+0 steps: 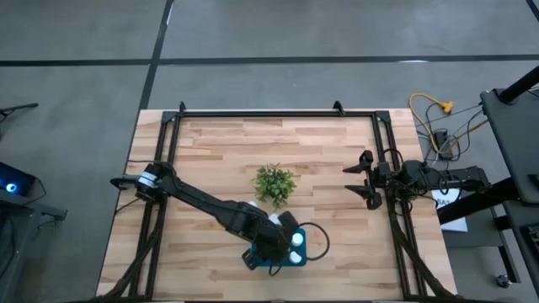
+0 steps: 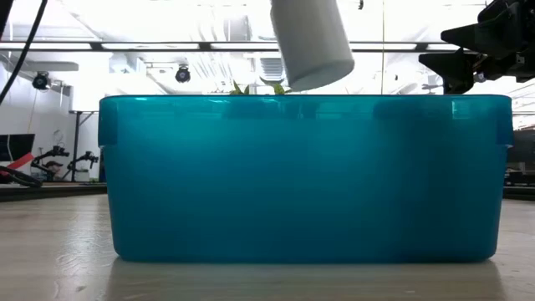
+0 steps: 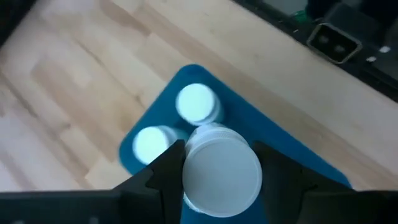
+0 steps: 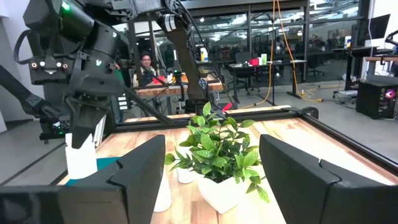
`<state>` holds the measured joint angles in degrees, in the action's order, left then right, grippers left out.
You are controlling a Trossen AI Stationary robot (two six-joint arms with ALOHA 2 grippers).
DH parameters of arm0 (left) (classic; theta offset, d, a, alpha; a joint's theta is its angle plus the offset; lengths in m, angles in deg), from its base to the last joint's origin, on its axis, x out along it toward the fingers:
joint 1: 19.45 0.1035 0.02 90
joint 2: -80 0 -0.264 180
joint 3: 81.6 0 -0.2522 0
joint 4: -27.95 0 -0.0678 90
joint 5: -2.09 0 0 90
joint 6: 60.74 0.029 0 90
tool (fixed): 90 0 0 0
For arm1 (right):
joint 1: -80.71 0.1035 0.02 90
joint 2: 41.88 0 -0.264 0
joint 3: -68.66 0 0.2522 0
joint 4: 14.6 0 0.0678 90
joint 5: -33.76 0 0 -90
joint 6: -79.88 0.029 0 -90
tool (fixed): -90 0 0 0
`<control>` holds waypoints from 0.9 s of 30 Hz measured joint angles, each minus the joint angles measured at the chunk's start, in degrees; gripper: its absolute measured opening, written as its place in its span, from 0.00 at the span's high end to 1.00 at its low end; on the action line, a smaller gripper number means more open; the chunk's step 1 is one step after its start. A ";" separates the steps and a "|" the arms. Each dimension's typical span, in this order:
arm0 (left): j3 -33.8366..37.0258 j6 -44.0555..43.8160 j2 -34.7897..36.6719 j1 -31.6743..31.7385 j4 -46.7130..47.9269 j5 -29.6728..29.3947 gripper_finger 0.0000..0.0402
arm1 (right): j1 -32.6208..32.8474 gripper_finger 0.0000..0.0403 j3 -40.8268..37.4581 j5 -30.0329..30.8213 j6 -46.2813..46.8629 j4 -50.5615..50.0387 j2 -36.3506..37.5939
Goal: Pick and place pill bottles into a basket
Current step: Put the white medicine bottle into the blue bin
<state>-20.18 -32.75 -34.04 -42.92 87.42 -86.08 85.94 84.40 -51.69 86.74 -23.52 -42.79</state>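
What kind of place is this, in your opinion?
Probably a robotics lab or workshop: a bare wooden table in a black frame on concrete floor, workbenches with equipment, and a seated person behind it.

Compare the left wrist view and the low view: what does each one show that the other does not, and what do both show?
Only the left wrist view shows inside the basket: two pill bottles stand on its floor, and the left tool is shut on a third pill bottle above them.

Only the low view shows the basket's full outer wall, leaf tips of the plant behind it, and the right tool farther back.

Both show the teal basket, the held pill bottle above it, and the wooden table.
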 joint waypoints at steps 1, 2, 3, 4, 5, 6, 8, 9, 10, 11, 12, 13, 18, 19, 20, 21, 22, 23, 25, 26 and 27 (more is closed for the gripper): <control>0.31 0.02 0.00 0.00 -0.08 0.80 0.65 | 0.00 0.38 0.00 0.00 0.00 0.00 0.00; 0.64 0.02 0.00 0.00 0.01 1.43 0.65 | 0.00 0.39 0.00 0.00 0.00 0.01 0.00; 1.14 0.03 0.00 0.00 0.01 2.15 0.65 | -0.01 0.39 0.00 0.00 -0.01 0.01 0.00; 1.78 0.06 0.00 0.00 -0.16 2.57 0.65 | -0.02 0.39 0.00 0.00 -0.01 0.01 0.00; 2.41 0.08 0.00 0.00 -0.43 2.75 0.65 | 0.00 0.39 0.00 0.00 0.00 0.02 0.02; 3.02 0.22 0.00 0.00 -0.52 3.21 0.65 | 0.00 0.39 0.00 0.00 -0.01 0.02 0.00; 4.03 0.86 0.00 0.00 -0.46 3.81 0.65 | 0.00 0.39 0.00 0.00 0.00 0.02 0.00; 4.41 1.19 0.00 0.00 -0.80 3.99 0.65 | 0.00 0.39 0.00 0.00 -0.01 0.01 0.00; 4.73 1.53 0.00 0.00 -1.39 4.10 0.65 | -0.02 0.39 0.00 0.00 0.00 0.01 0.00; 4.93 2.10 0.00 0.00 -1.86 4.11 0.65 | 0.00 0.39 0.00 0.00 0.00 0.01 0.00; 4.99 2.68 0.00 0.00 -1.99 4.11 0.65 | -0.01 0.39 0.00 0.00 0.00 0.00 0.00; 4.99 2.90 0.00 0.01 -1.98 4.11 0.65 | 0.00 0.38 0.00 0.00 0.00 0.00 0.00; 5.70 2.99 0.00 0.36 -3.02 4.48 0.65 | -0.01 0.38 0.00 0.00 -0.01 0.02 0.00; 6.26 3.00 0.00 0.48 -3.74 4.94 0.65 | 0.00 0.38 0.00 0.00 0.00 0.02 0.00; 6.90 2.97 0.00 0.59 -4.43 5.19 0.65 | 0.00 0.38 0.00 0.00 0.00 0.02 0.00; 7.44 2.89 0.00 0.70 -4.65 5.23 0.65 | -0.02 0.38 0.00 0.00 0.00 0.02 0.00; 7.79 2.85 0.00 0.87 -4.63 5.26 0.65 | 0.00 0.39 0.00 0.00 0.00 0.00 0.00; 8.03 2.81 0.00 1.03 -4.65 5.26 0.65 | 0.00 0.39 0.00 0.00 0.00 0.00 0.00; 8.50 2.62 0.00 1.36 -5.00 5.33 0.65 | -0.02 0.39 0.00 0.00 0.00 0.00 0.01; 8.59 2.59 0.00 1.54 -5.02 5.33 0.65 | -0.01 0.39 0.00 0.00 0.00 0.01 0.01; 8.65 2.58 0.00 1.71 -5.01 5.33 0.65 | -0.01 0.39 0.00 0.00 0.00 0.00 0.00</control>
<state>-11.53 -30.17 -34.04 -41.21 82.41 -80.75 85.93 84.40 -51.69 86.74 -23.52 -42.79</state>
